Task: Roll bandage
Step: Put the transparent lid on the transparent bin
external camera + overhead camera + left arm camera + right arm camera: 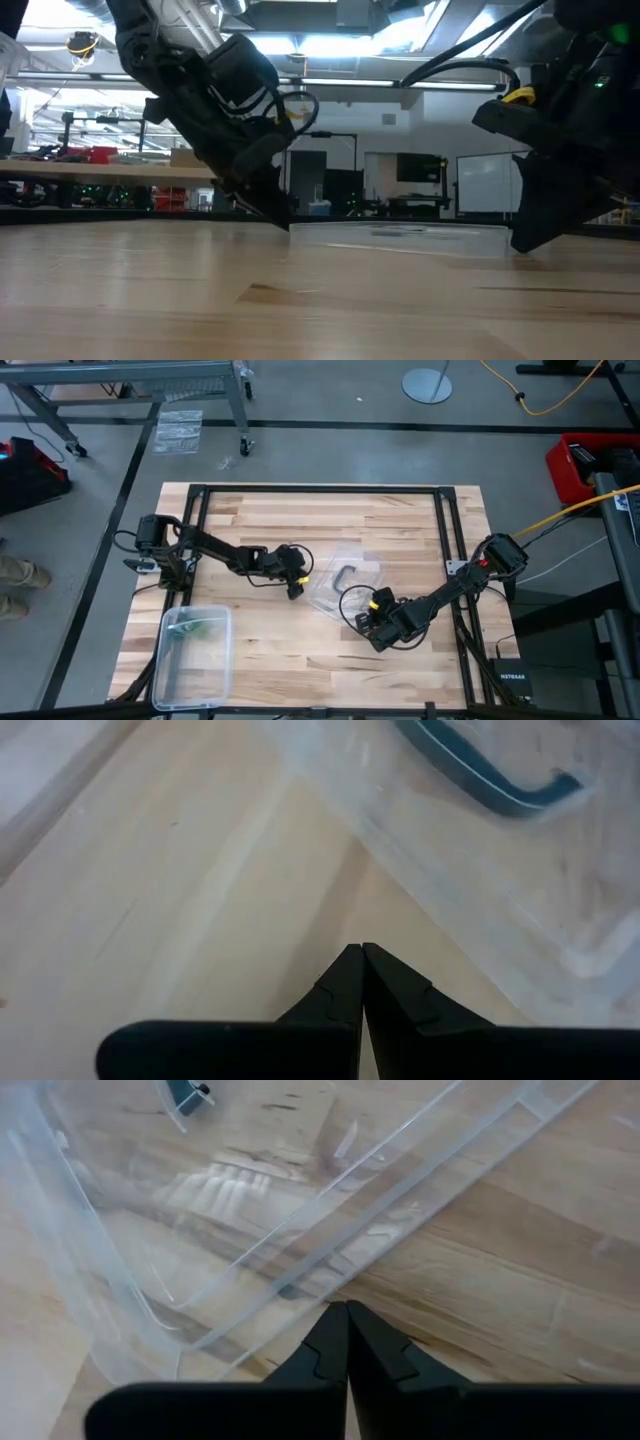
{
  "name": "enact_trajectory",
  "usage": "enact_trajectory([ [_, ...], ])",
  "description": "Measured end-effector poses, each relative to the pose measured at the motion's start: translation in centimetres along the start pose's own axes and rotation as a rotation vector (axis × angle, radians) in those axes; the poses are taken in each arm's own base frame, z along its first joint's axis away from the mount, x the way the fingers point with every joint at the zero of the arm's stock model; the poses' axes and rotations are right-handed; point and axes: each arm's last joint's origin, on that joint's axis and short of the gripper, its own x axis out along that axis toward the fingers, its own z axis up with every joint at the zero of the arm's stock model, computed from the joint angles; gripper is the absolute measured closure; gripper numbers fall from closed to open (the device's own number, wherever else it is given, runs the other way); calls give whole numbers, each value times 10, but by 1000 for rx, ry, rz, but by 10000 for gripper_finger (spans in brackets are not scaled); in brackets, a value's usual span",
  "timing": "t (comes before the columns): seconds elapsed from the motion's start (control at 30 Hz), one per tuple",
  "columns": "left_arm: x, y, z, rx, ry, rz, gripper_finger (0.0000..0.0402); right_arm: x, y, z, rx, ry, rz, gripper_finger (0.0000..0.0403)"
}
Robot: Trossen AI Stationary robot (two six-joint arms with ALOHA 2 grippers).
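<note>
**Q:** Pincers first: how do they stand?

**Me:** Both of mine are pressed fully shut, fingertip against fingertip, with nothing between them.

**Q:** Take me across the table from the left.

**Me:** At the front left corner of the wooden table [300, 510] sits the clear box [170, 670]. Something green shows through its far end. I take it for the bandage [197, 627], though from above I cannot tell whether it is rolled or loose. Neither of my arms is near it.

**Q:** Next?

**Me:** My left pincer [294, 590] is at mid-table, tilted down with its tip at the wood [283, 222]. Past its closed fingers [361, 948] lies the clear plastic tray [560, 910], just ahead of them, and I cannot tell whether they touch it.

**Q:** What is that tray?

**Me:** It is a shallow, see-through piece lying flat at the middle of the table [368, 572], between my two pincers. A dark teal curved strip [345, 575] lies in or under it, and I cannot say which.

**Q:** And the right side?

**Me:** My right pincer [372, 628] is low at the tray's near right corner, its tip down by the tabletop [522, 245]. Its shut fingers [347, 1306] point at the tray's wall, right beside it. The bandage is well away to the left.
</note>
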Motion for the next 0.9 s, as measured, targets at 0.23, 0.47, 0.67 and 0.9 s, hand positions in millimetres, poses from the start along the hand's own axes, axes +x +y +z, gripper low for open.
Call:
enact_trajectory([
  [0.23, 10, -2, -8, -83, 43, -48, 399, 1, 3, 0, 19, -30, 39, 398],
  [0.47, 16, -14, -12, -101, 4, -88, 399, 0, 6, 1, 33, -52, 67, 398],
  [0.67, 16, -17, -13, -115, 10, -96, 399, 2, 10, 4, 22, -84, 106, 398],
  [0.9, 15, -17, -13, -123, 18, -103, 399, 1, 11, 5, 28, -160, 123, 398],
])
